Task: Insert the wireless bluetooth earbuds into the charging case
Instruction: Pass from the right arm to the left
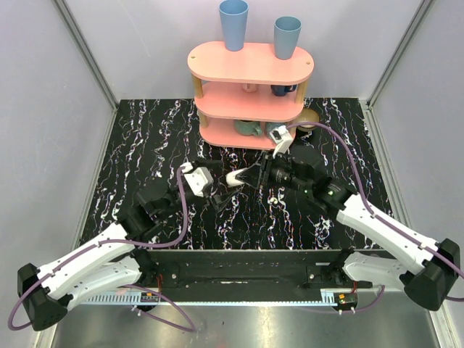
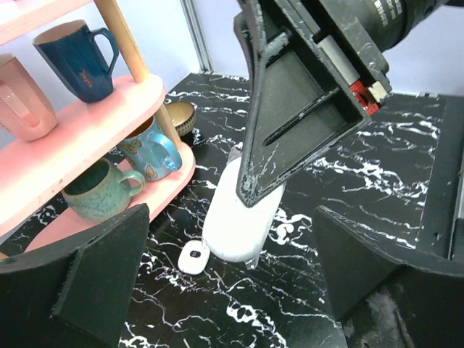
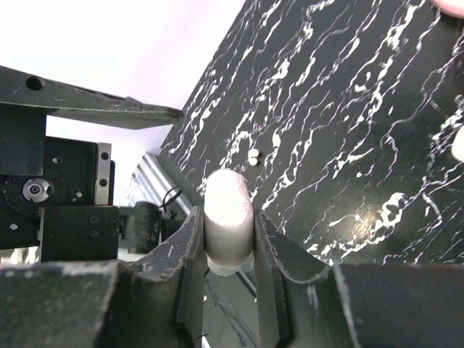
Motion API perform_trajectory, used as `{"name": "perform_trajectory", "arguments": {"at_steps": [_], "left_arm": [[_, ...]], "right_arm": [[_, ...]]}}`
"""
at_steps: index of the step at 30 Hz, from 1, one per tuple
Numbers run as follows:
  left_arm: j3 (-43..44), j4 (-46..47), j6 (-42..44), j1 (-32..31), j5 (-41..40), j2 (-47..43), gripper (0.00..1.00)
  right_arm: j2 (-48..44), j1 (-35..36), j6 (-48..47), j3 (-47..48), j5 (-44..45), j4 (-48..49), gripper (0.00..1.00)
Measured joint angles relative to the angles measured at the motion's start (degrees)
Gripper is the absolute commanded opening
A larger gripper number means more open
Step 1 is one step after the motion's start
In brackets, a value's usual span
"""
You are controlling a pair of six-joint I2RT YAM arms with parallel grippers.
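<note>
The charging case [image 3: 228, 203] is a small white glossy pebble, and it looks closed. My right gripper [image 3: 228, 221] is shut on it and holds it on edge well above the black marble table. It also shows in the top view [image 1: 233, 178] and in the left wrist view [image 2: 235, 221], under the right gripper's finger [image 2: 290, 116]. One white earbud [image 2: 193, 257] with a dark spot lies on the table just left of the case. A second small white piece [image 2: 285, 229] lies at its right. My left gripper [image 2: 232, 290] is open and empty, just short of the case.
A pink three-tier shelf [image 1: 250, 61] stands behind the case, with two blue cups [image 1: 233, 22] on top. Its lower tiers hold a dark blue mug [image 2: 76, 61], a pink mug [image 2: 22, 101], a patterned mug [image 2: 148, 152] and a green mug [image 2: 101, 190]. A bowl [image 2: 181, 116] sits behind.
</note>
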Motion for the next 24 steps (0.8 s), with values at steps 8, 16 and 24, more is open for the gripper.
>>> {"name": "perform_trajectory", "arguments": {"at_steps": [8,16,24], "left_arm": [[0.00,3.65,-7.28,1.09,-0.04,-1.11,0.99],[-1.31,13.11,-23.76,13.38,5.73,-0.17,0.99],[-3.28,26.58,-41.18,19.98,15.93,7.39,0.99]], "right_arm": [[-8.26,-0.02,-3.89,-3.19,5.60,1.75,0.00],[-13.84,-0.04,-8.52,-3.74,8.76,1.81,0.00],[-14.95,-0.07,-11.78,-4.22,8.28,1.77,0.00]]}}
